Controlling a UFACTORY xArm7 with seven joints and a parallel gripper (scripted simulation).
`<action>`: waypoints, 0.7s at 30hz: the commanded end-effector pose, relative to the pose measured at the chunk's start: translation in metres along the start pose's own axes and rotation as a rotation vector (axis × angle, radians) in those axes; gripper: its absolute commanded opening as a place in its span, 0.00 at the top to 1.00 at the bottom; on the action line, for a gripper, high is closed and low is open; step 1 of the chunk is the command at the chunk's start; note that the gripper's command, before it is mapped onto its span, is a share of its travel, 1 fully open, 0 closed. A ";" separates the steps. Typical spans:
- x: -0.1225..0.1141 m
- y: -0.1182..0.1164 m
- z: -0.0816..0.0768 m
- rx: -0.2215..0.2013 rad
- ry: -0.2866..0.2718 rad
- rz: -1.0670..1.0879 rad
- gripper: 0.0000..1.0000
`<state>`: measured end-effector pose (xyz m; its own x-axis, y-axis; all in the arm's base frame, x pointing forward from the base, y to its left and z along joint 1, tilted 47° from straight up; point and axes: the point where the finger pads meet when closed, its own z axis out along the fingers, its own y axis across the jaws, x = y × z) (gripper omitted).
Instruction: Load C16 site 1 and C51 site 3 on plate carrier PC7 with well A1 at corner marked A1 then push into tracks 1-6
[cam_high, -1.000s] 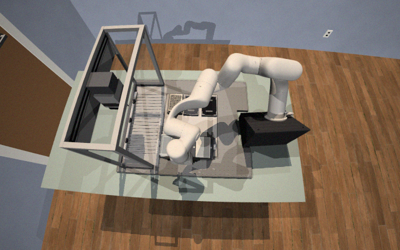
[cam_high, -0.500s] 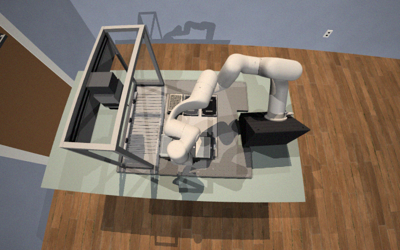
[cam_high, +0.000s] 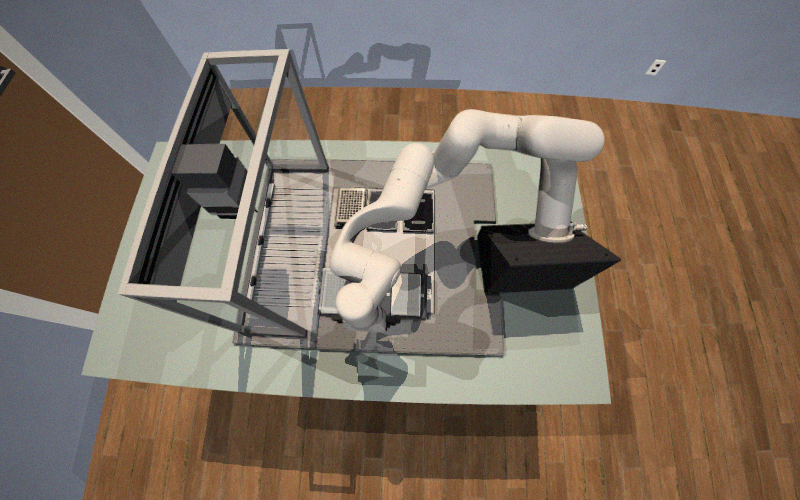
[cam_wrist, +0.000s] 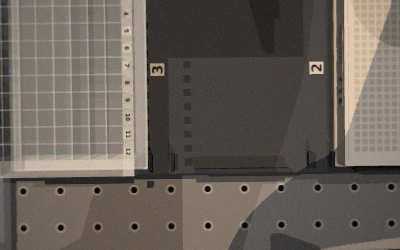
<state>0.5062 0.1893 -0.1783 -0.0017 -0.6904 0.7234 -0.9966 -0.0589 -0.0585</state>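
I saw arm bent low over carrier PC7 on apron, in front of rails. Gripper wide open, holding nothing — fingers out of wrist view.

Wrist view: deep-well block C51 sat on site marked 3, fine-welled plate C16 on far side of label 2 — site 2 between them bare.

Top view: 96-well plate C15 in its nest, farthest from base. I couldn't tell whether plates sat flat.
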 end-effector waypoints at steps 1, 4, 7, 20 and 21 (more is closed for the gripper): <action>-0.001 -0.001 0.006 0.002 -0.004 0.000 0.00; -0.001 -0.001 0.011 0.002 -0.004 0.000 0.00; -0.001 -0.001 0.012 0.002 -0.004 0.000 0.00; -0.001 -0.001 0.034 0.002 -0.003 0.000 0.00; -0.001 -0.001 0.036 0.002 -0.003 0.000 0.00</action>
<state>0.5088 0.1666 -0.2000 -0.0016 -0.6905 0.7234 -0.9965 -0.0589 -0.0585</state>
